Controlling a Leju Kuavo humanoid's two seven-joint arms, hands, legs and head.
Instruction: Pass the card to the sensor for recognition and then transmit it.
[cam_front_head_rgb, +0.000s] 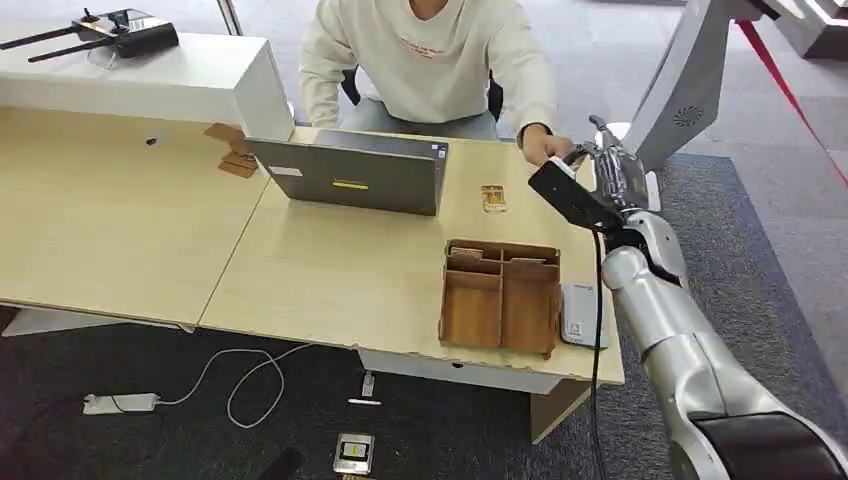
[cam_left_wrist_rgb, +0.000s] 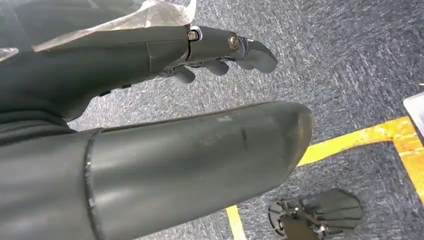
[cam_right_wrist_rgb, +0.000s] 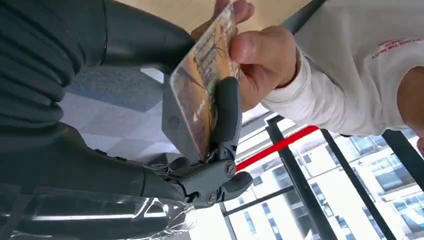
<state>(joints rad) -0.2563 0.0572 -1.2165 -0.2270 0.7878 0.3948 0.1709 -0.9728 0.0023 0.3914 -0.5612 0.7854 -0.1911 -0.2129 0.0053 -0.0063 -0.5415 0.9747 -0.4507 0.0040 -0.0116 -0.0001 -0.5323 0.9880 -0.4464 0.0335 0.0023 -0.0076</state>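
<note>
Card (cam_right_wrist_rgb: 202, 85) pinched by right robot hand (cam_right_wrist_rgb: 220, 150), person's hand (cam_right_wrist_rgb: 262, 60) gripping it (right wrist view)

My table (cam_front_head_rgb: 330, 275) is pale wood, two tops butted together with a seam running between them. On the right-hand top sits a grey laptop (cam_front_head_rgb: 350, 175), lid towards me. Nearer me stands a brown wooden organiser tray (cam_front_head_rgb: 500, 295) with several compartments, and just beside it, at the table's right edge, lies a flat white device (cam_front_head_rgb: 580, 315), perhaps the card sensor. Between laptop and tray lies a small tan object (cam_front_head_rgb: 492, 198). A small brown cardboard-like piece (cam_front_head_rgb: 235, 150) lies left of the laptop.
</note>
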